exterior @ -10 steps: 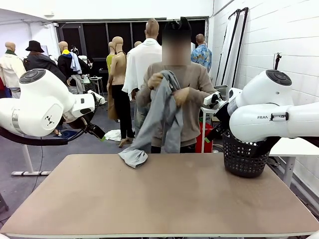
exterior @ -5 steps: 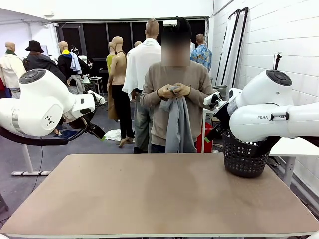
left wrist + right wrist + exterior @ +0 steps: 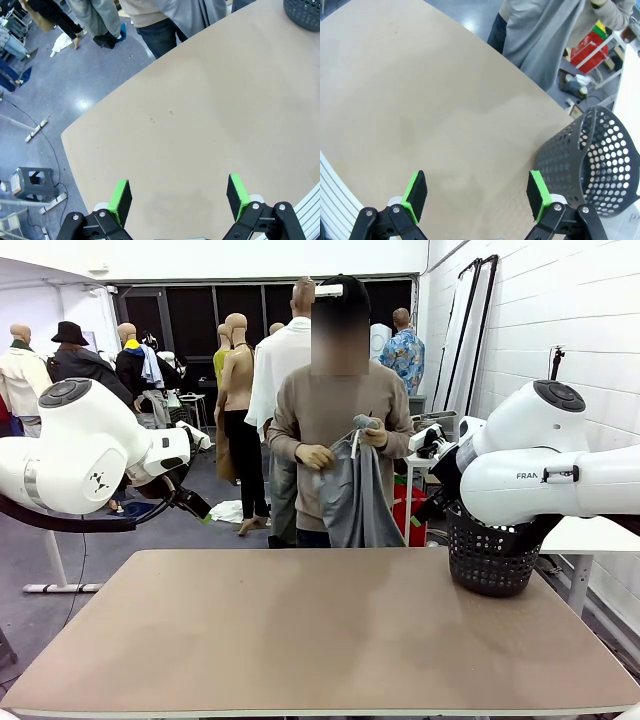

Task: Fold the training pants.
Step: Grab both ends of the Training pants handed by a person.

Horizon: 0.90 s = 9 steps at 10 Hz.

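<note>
Since a moment ago the person's hands (image 3: 318, 456) have parted, and the training pants (image 3: 352, 495) hang wider from them, beyond the far edge of the table (image 3: 330, 640). From the front we also see the basket (image 3: 488, 562) at the right. The left wrist view adds the left gripper (image 3: 178, 192), spread wide over bare tabletop and holding nothing. The right wrist view shows the right gripper (image 3: 476, 192) equally wide and empty, near the basket.

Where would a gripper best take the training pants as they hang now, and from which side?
Probably the loose lower edge of the training pants, from the robot's side across the table: the top is bunched in the person's hands, while the rest hangs free.
</note>
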Motion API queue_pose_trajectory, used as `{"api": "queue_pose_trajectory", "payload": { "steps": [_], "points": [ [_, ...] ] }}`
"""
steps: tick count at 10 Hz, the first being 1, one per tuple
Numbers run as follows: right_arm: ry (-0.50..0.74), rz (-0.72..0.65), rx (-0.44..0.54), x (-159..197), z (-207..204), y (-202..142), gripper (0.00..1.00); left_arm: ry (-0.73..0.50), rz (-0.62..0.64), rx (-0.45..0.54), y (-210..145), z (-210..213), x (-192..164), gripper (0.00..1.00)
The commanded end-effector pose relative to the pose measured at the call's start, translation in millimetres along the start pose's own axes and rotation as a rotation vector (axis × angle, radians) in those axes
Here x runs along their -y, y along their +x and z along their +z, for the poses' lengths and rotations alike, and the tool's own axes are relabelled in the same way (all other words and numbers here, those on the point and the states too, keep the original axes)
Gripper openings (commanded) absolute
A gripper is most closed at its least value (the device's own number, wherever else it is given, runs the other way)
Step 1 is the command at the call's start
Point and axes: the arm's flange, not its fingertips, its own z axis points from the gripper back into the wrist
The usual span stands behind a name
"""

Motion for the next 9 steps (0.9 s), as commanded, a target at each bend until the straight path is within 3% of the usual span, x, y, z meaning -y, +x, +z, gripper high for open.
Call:
{"api": "queue_pose_trajectory", "payload": {
  "steps": [1,9],
  "points": [
    [0.0,0.0,0.0,0.2,-0.1,-0.1,1.0,0.0,0.0,-0.001,0.0,-0.4,-0.1,1.0],
    [0.0,0.0,0.0,0.2,-0.1,-0.1,1.0,0.0,0.0,-0.001,0.0,-0.4,-0.1,1.0]
  ]
}}
